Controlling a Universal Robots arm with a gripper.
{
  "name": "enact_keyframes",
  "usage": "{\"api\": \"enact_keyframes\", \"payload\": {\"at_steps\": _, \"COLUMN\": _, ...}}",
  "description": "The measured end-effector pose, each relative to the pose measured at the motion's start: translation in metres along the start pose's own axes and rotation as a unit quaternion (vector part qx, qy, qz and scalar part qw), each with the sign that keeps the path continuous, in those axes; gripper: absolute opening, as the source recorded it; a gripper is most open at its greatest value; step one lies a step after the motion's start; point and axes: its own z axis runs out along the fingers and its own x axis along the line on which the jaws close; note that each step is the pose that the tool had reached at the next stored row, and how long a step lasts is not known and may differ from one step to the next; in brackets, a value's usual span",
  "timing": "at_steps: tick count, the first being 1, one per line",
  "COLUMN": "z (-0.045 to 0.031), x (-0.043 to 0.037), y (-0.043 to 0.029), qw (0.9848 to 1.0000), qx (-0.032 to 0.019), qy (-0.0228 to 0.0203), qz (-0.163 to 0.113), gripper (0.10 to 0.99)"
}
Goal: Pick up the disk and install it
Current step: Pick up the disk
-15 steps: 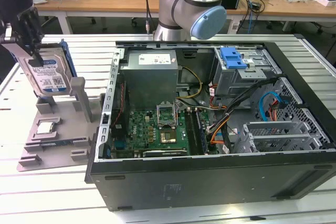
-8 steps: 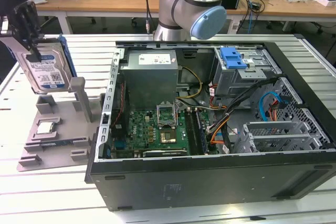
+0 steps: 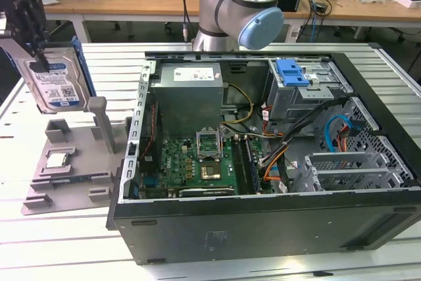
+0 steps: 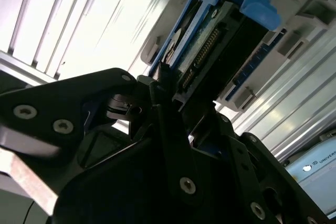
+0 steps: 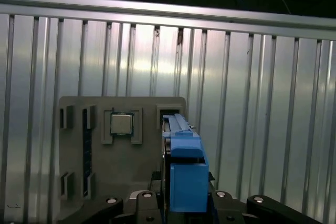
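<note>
The gripper (image 3: 36, 47) has its jaws clenched on the disk (image 3: 56, 83). The disk hangs upright at the exterior view's left, label face out, above the grey parts fixture (image 3: 79, 192) on the ribbed aluminium worktop (image 3: 118, 64). In the first wrist view the disk (image 5: 184, 174) is seen edge-on over an empty slot of the fixture (image 5: 131, 166), beside the small square chip (image 5: 121, 124) (seated in its own pocket). The disk looks lifted clear of the fixture, and it is well apart from the open computer case (image 3: 263, 228) at the exterior view's right. The second wrist view shows the fingers (image 4: 165, 108) biting the flat faces near the connector end of the disk (image 4: 210, 51). I judge it stiff, dense for its size and sensitive to knocks. The bare metal is smooth, so a firm pinch across the flat faces is the sound hold, away from the connector pins.
</note>
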Motion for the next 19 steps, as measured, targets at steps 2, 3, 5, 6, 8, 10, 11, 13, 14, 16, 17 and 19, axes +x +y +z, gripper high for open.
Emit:
{"api": "enact_keyframes", "payload": {"at_steps": 2, "z": -0.0028, "x": -0.0002, "y": -0.0001, "qw": 1.0000, "qx": 0.0000, "qy": 0.0000, "qz": 0.000, "gripper": 0.369}}
{"api": "enact_keyframes", "payload": {"at_steps": 3, "z": -0.0042, "x": -0.0003, "y": -0.0001, "qw": 1.0000, "qx": 0.0000, "qy": 0.0000, "qz": 0.000, "gripper": 0.369}}
{"api": "enact_keyframes", "payload": {"at_steps": 5, "z": -0.0073, "x": -0.0005, "y": -0.0002, "qw": 1.0000, "qx": 0.0000, "qy": 0.0000, "qz": 0.000, "gripper": 0.369}}
{"api": "enact_keyframes", "payload": {"at_steps": 6, "z": -0.0091, "x": -0.0006, "y": -0.0003, "qw": 1.0000, "qx": 0.0000, "qy": 0.0000, "qz": 0.000, "gripper": 0.369}}
{"api": "enact_keyframes", "payload": {"at_steps": 8, "z": -0.0122, "x": -0.0008, "y": -0.0003, "qw": 1.0000, "qx": 0.0000, "qy": 0.0000, "qz": 0.000, "gripper": 0.369}}
{"api": "enact_keyframes", "payload": {"at_steps": 10, "z": -0.0168, "x": -0.0012, "y": -0.0005, "qw": 1.0000, "qx": 0.0000, "qy": 0.0000, "qz": 0.000, "gripper": 0.369}}
{"api": "enact_keyframes", "payload": {"at_steps": 11, "z": -0.0178, "x": -0.0013, "y": -0.0005, "qw": 1.0000, "qx": 0.0001, "qy": 0.0000, "qz": 0.000, "gripper": 0.369}}
{"api": "enact_keyframes", "payload": {"at_steps": 13, "z": -0.0203, "x": -0.0014, "y": -0.0006, "qw": 1.0000, "qx": 0.0000, "qy": 0.0000, "qz": 0.000, "gripper": 0.369}}
{"api": "enact_keyframes", "payload": {"at_steps": 14, "z": -0.0217, "x": -0.0015, "y": -0.0006, "qw": 1.0000, "qx": 0.0000, "qy": 0.0000, "qz": 0.000, "gripper": 0.369}}
{"api": "enact_keyframes", "payload": {"at_steps": 16, "z": -0.0246, "x": -0.0018, "y": -0.0007, "qw": 1.0000, "qx": -0.0001, "qy": 0.0000, "qz": 0.000, "gripper": 0.369}}
{"api": "enact_keyframes", "payload": {"at_steps": 17, "z": -0.0273, "x": -0.0020, "y": -0.0007, "qw": 1.0000, "qx": 0.0000, "qy": 0.0000, "qz": 0.000, "gripper": 0.369}}
{"api": "enact_keyframes", "payload": {"at_steps": 19, "z": -0.0322, "x": -0.0023, "y": -0.0008, "qw": 1.0000, "qx": 0.0000, "qy": 0.0000, "qz": 0.000, "gripper": 0.369}}
